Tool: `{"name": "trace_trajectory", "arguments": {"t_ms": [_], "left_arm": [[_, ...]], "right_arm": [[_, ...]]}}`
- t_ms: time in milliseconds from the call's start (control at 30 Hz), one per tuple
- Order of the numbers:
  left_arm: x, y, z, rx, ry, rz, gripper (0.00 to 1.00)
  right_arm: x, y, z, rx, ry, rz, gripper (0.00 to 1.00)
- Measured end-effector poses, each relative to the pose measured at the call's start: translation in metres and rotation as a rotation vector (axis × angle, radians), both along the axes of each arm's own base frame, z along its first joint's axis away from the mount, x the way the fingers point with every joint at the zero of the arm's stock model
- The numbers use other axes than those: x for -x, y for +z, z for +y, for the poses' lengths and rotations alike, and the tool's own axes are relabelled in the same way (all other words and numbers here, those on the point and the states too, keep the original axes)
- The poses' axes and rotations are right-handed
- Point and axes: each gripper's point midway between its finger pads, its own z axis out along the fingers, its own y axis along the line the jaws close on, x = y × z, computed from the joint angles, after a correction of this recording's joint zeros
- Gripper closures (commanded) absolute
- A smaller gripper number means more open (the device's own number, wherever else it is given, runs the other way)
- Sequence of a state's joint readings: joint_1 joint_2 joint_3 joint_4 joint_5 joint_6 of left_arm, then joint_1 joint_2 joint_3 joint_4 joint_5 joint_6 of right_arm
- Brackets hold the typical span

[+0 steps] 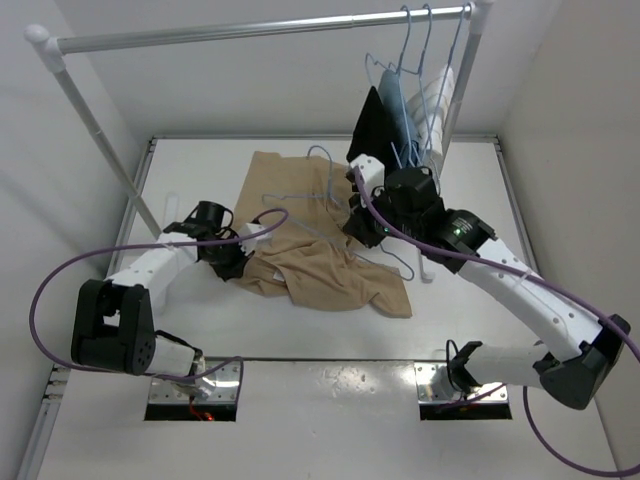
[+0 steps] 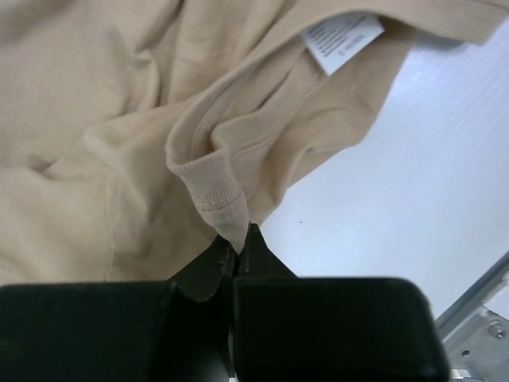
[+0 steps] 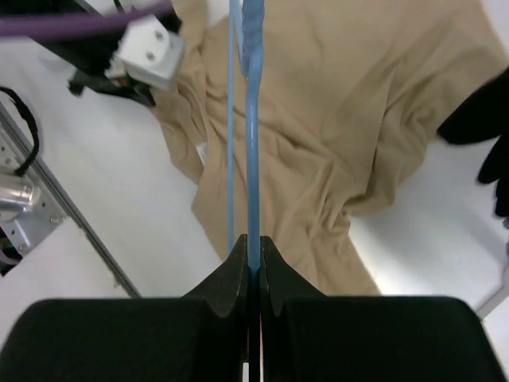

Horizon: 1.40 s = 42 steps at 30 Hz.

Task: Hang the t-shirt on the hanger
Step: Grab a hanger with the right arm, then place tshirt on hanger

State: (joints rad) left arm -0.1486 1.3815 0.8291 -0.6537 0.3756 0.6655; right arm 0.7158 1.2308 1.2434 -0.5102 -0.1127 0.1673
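top external view: the tan t-shirt point(image 1: 320, 270) is lying crumpled on the white table point(image 1: 460, 180), below the clothes rail point(image 1: 250, 32). the pale-blue wire hanger point(image 1: 330, 195) is held up in the air over the t-shirt's far half, and its lower corner is poking out past the t-shirt's right edge. the left gripper point(image 1: 240, 268) is sitting at the t-shirt's left edge. the right gripper point(image 1: 358, 225) is sitting at its far right edge, on the hanger wire. beyond the t-shirt, a black garment point(image 1: 372, 125) and a blue garment point(image 1: 397, 110) are hanging from the rail on similar hangers.

left wrist view: the left gripper point(image 2: 238, 239) is clenching a fold of the t-shirt's point(image 2: 95, 119) ribbed collar point(image 2: 211, 187), jaws pressed together on the cloth. a white label point(image 2: 342, 36) is showing inside the neck opening. bare table point(image 2: 429, 175) is lying to the right of the t-shirt.

right wrist view: the right gripper point(image 3: 253, 251) is clamping the hanger point(image 3: 252, 119), whose two wires are running straight away over the t-shirt point(image 3: 342, 119). the left arm point(image 3: 147, 48) is showing at the t-shirt's upper left edge.
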Motion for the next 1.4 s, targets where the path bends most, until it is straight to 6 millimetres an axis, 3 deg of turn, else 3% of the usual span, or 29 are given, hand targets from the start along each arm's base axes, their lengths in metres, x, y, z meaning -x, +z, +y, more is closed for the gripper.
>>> {"name": "trace_trajectory", "arguments": {"t_ms": [200,333,467,600,1000,1300,1400], "left_arm": [[0.005,0.003,-0.012,0.063,-0.046,0.011,1.0],[-0.004,0.02,-0.02,0.1,-0.082,-0.022,1.0],[-0.02,0.038,-0.026,0.121,-0.135,-0.093,1.0],[-0.024,0.043,-0.027,0.116,-0.181,-0.126,1.0],[-0.032,0.055,-0.033,0.121,-0.232,-0.168,1.0],[-0.023,0.057,-0.039,0.129,-0.298,-0.142,0.99],[-0.032,0.065,-0.041,0.133,-0.301,-0.152,0.99]], "right_arm": [[0.022,-0.055,-0.016,0.079,-0.017,0.142,1.0],[0.047,-0.08,-0.024,0.082,0.017,0.219,1.0],[0.058,-0.067,-0.024,0.031,0.042,0.211,1.0],[0.061,-0.058,-0.021,0.004,0.062,0.204,1.0],[0.049,-0.092,-0.012,0.089,0.079,0.264,1.0],[0.033,-0.081,-0.001,0.055,0.111,0.154,1.0],[0.032,-0.086,0.002,0.051,0.129,0.132,1.0]]}}
